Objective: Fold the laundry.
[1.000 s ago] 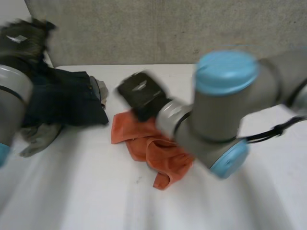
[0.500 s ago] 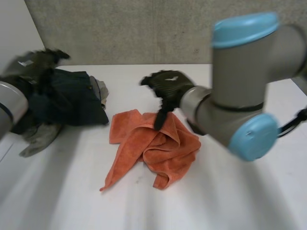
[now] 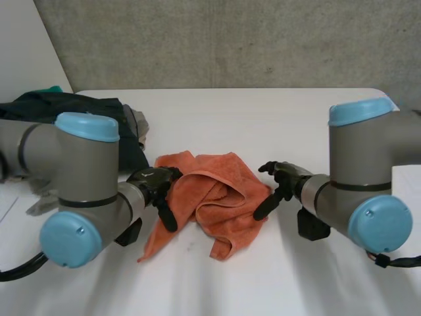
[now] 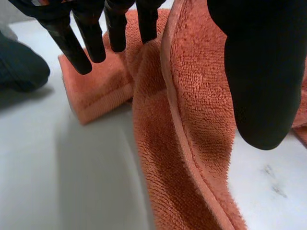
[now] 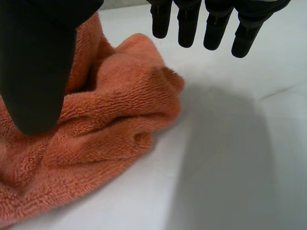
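Head view, largest first: white bench (image 3: pixel 276 118); left arm (image 3: pixel 79 178) and right arm (image 3: pixel 362 164) reaching in low from either side; heap of dark clothes (image 3: pixel 99 128) at the far left of the bench, untouched; crumpled orange towel (image 3: pixel 220 197) at mid-bench, just beside that heap, bunched into ridges with one tail trailing toward the near edge. Left hand (image 3: pixel 158 187) at the towel's left edge, right hand (image 3: pixel 279 181) at its right edge, towel between the two.

Left wrist view: fingers (image 4: pixel 72 43) straight and spread from the thumb (image 4: pixel 259 86), straddling a raised ridge of orange towel (image 4: pixel 192 124), fingertips just over the cloth, nothing pinched. Right wrist view: fingers (image 5: pixel 187 24) likewise straight and apart from the thumb (image 5: pixel 38 72), thumb over the bunched edge of the orange towel (image 5: pixel 110 129), fingertips out over bare bench (image 5: pixel 230 158) beyond it, nothing held.

Step in hand, by judgement: new grasp of the first item, folding not yet begun. Next move, likely: closing each hand on an edge or corner, then lifting and drawing apart to spread the cloth flat before any fold. On the right, probably a small shift toward the cloth first, for any pinch at all.
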